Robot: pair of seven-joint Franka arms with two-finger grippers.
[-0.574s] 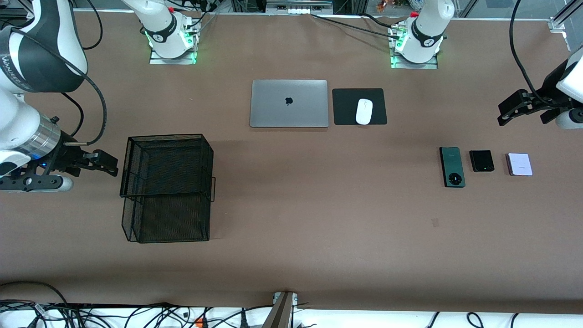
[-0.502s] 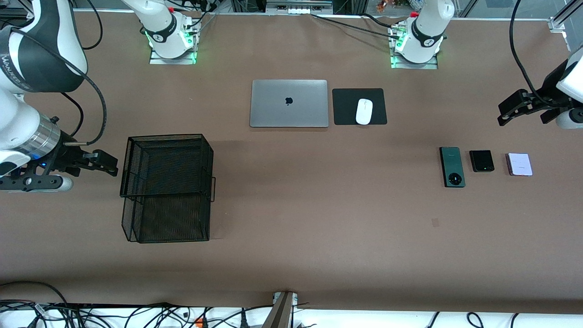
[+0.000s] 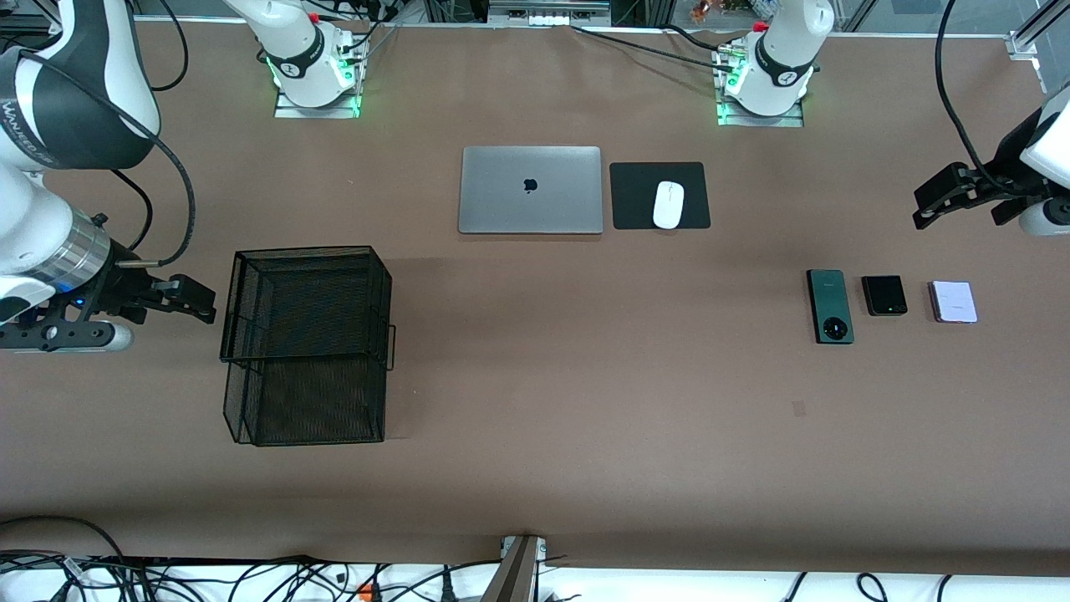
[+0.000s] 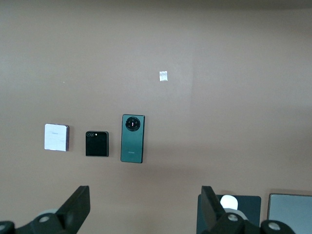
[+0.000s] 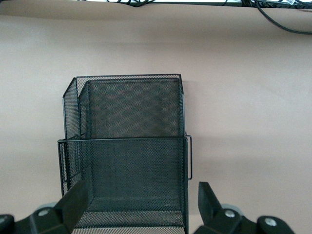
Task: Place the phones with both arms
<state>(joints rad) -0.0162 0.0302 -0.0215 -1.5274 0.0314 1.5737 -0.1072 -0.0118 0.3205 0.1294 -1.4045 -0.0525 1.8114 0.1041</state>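
A: Phones first. Three lie in a row at the middle right of the front view, toward the left arm's end of the table: the dark-green phone, the black phone just beside it, then the lilac phone. None touches another, and none is held.

B: And where would they go?

A: My guess is the black wire basket, at the middle left of the frame, well apart from them toward the right arm's end.

B: How should the first pick go?

A: The phones lie flat, so I'd bring the left gripper straight down over one, fingers square to its edges. The gaps between neighbours are narrow, so an end phone is the safer start. Since the basket is well apart from the phones, the phone may need passing to the right arm.

B: What are the fingers doing now?

A: The left gripper hangs at the right edge of the frame, above the table; its fingers are spread wide and touch nothing. The right gripper waits at the left edge, just beside the basket; its fingers stand wide apart too, empty.

B: Anything else?

A: Higher in the frame, a closed laptop and a white mouse on a black pad, clear of the route.
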